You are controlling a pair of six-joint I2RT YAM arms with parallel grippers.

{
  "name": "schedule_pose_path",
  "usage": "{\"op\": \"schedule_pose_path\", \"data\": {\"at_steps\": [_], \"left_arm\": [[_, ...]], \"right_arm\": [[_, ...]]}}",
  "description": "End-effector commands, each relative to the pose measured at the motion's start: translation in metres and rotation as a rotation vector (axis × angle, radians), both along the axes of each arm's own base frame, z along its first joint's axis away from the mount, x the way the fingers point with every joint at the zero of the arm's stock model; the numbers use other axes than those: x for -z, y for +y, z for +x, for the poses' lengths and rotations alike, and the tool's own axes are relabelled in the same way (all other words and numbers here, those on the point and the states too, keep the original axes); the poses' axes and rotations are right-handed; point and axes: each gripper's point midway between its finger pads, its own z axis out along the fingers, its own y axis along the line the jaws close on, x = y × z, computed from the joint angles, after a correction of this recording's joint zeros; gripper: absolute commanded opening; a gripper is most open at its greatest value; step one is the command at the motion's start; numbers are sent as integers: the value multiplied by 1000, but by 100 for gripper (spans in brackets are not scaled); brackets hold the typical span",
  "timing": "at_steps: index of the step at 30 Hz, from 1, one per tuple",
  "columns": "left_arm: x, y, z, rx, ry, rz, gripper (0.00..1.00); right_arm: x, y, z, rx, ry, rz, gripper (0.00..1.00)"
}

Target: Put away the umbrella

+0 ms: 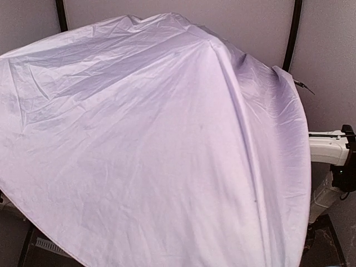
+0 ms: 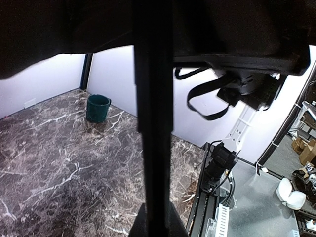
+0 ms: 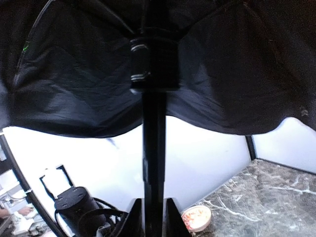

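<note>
Top external view is nearly filled by the umbrella [image 1: 156, 139], open and held above the bench [image 2: 49, 163], pale canopy facing up. Each wrist view shows its thin black shaft [image 3: 154, 148] rising into the black lining out of a close pinch, by the left fingers [image 2: 174, 223] and the right fingers [image 3: 171, 218] alike; the long axis stands roughly upright, crown uppermost. Light, with slippery floppy fabric and springy ribs, it is probably best held by the stiff shaft or runner [image 3: 148, 61].
</note>
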Motion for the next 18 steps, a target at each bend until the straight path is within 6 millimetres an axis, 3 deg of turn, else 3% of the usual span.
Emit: {"op": "schedule_pose_path", "data": {"at_steps": [1,3,5,9,14,18], "left_arm": [[-5,3,7,-41,5,-3,0],[-5,3,19,-102,16,8,0],[-6,2,26,-138,18,16,0],[-12,-4,29,-145,10,-2,0],[-20,-4,27,-135,6,-22,0],[-16,-3,25,-131,11,-18,0]], "right_arm": [[-46,-29,21,175,15,104,31],[-52,-33,32,314,-32,59,45],[-57,-37,37,449,-83,30,50],[-63,-52,54,613,-73,63,52],[-63,-63,64,692,-14,70,55],[-57,-53,68,700,-36,36,55]]}}
